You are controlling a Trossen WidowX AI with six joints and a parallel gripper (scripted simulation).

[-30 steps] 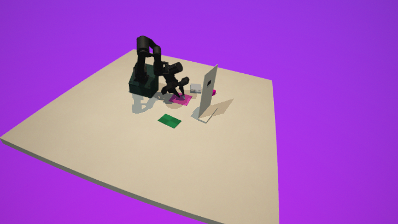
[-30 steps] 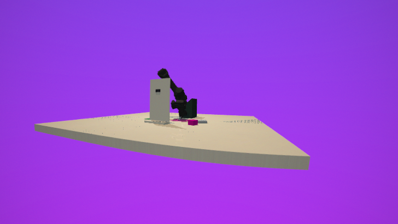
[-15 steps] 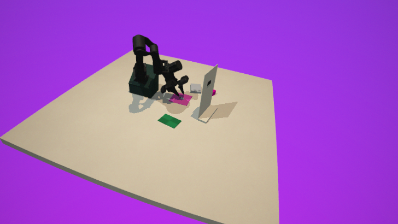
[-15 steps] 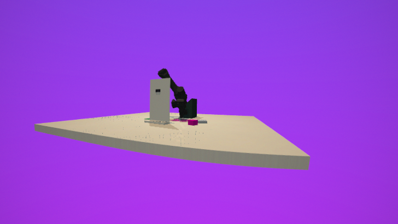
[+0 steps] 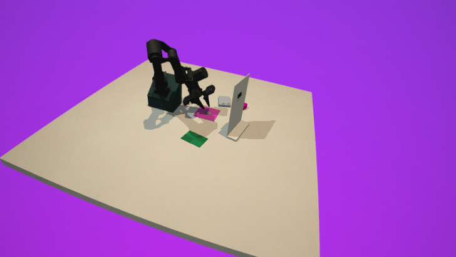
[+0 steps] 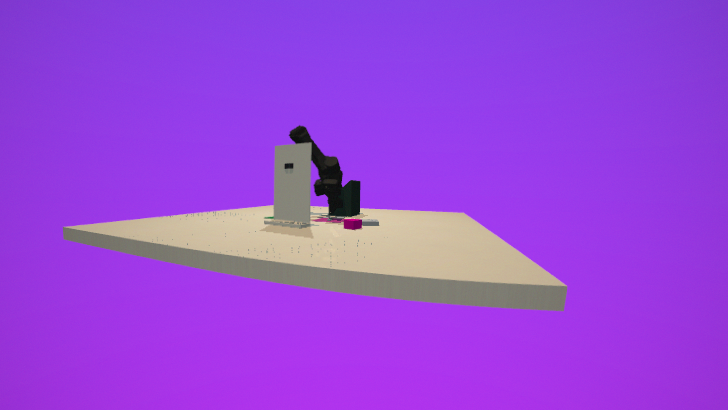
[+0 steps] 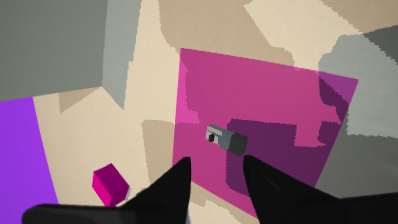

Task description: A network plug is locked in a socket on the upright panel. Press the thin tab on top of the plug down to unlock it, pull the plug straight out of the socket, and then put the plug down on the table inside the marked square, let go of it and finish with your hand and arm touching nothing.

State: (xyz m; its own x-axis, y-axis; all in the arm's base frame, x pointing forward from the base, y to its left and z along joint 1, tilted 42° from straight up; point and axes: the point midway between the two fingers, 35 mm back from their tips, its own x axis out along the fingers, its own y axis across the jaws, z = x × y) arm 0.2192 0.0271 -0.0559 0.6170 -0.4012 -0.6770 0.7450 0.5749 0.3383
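The grey plug (image 5: 208,112) (image 7: 226,140) lies on the magenta square (image 5: 213,117) (image 7: 240,85), within its edges, with its dark end toward the right in the wrist view. My gripper (image 5: 206,107) (image 7: 217,163) is open and empty. Its two fingertips stand apart just above the plug, and no contact with it shows in the wrist view. The upright panel (image 5: 237,106) (image 6: 292,196) stands apart from the gripper, and its dark socket opening (image 5: 239,94) (image 6: 288,166) has no plug in it. The fingertips are hard to make out in the exterior view.
A green marked patch (image 5: 194,138) lies nearer the top camera. A light grey box (image 5: 223,99) (image 6: 370,223) is beyond the magenta square. A magenta block (image 5: 245,106) (image 6: 352,224) (image 7: 109,184) is near the panel. The dark arm base (image 5: 164,101) stands behind the gripper.
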